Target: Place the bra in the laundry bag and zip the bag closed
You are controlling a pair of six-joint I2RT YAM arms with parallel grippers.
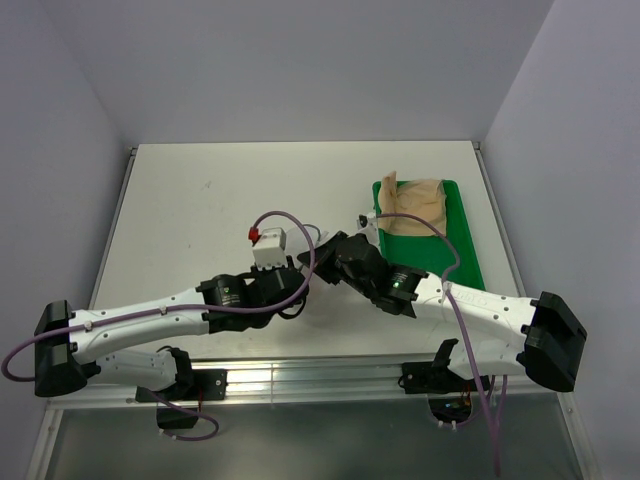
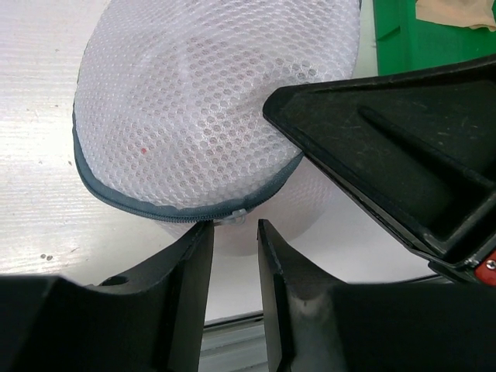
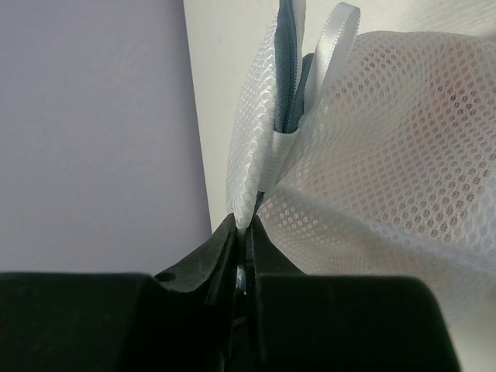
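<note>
Bright, even, diffuse light; faint soft shadows on table (image 1: 200, 190). Left wrist view: table glare, laundry bag (image 2: 194, 101) mesh sharp.

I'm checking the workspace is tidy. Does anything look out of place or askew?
Only the tan garment: it lies crumpled on the green tray, one end poking past the tray's far left corner. The laundry bag looks intact.

I see my left gripper (image 1: 300, 263) and right gripper (image 1: 332, 252) meeting tip to tip over the white table (image 1: 200, 200), jaws too dark to read from above. Beyond the right gripper, off to its right, a green tray (image 1: 465, 250) holds a tan garment (image 1: 415, 208). A purple cable (image 1: 283, 213) loops over the left gripper.
</note>
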